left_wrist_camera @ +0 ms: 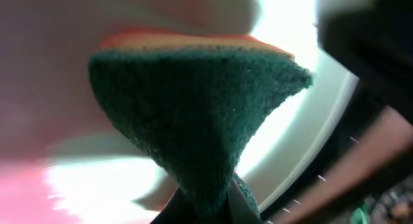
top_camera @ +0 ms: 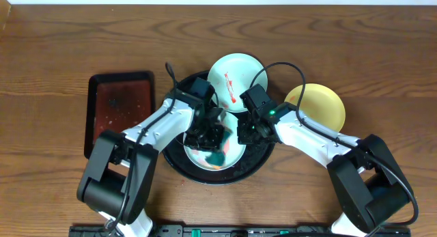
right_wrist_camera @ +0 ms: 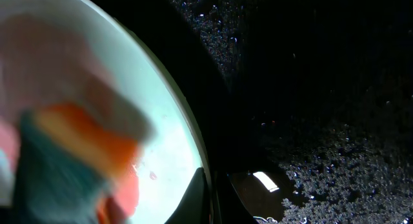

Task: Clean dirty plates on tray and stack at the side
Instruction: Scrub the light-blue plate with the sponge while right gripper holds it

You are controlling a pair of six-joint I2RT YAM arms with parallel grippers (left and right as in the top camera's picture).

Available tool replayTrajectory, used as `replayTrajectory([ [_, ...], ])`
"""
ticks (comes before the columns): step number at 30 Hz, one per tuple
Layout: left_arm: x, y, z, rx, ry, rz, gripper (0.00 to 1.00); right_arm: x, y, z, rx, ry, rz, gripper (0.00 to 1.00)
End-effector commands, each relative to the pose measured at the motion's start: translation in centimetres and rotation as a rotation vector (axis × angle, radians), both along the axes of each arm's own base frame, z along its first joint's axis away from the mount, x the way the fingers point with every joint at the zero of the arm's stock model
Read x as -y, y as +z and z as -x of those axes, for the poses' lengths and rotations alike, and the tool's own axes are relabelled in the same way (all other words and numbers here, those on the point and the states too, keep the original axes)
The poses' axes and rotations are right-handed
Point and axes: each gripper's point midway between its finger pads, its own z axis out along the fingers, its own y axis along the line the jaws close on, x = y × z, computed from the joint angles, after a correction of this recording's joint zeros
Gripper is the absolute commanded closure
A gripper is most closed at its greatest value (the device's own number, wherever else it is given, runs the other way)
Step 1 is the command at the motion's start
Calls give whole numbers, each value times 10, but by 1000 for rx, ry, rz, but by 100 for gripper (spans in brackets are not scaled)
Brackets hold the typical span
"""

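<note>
Left gripper [top_camera: 208,134] clenching sponge [left_wrist_camera: 193,121], scrubbing plate [top_camera: 234,155] on tray [top_camera: 263,155]; right gripper [top_camera: 246,133] at rim, grasp impossible to tell; plate risking sliding or tipping if sponge is pressing off-centre

The tabletop [top_camera: 54,52] is brown wood with plain grain and a low sheen. The sponge [left_wrist_camera: 193,108] has a rough, fibrous green scouring face over an orange foam layer. The plate [right_wrist_camera: 161,140] looks smooth and glossy, perhaps glazed or plastic. The black tray [right_wrist_camera: 335,88] is finely speckled, seemingly wet.
</note>
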Motion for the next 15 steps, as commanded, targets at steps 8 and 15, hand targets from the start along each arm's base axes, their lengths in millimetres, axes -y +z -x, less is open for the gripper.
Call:
replayTrajectory([
  [8,-53,-26,-31,119,213,-361,93,2,-9,9,-31,20,20,99],
  [15,-85,-27,-38,159,366,-546,93,2,-9,10,-33,20,22,99],
])
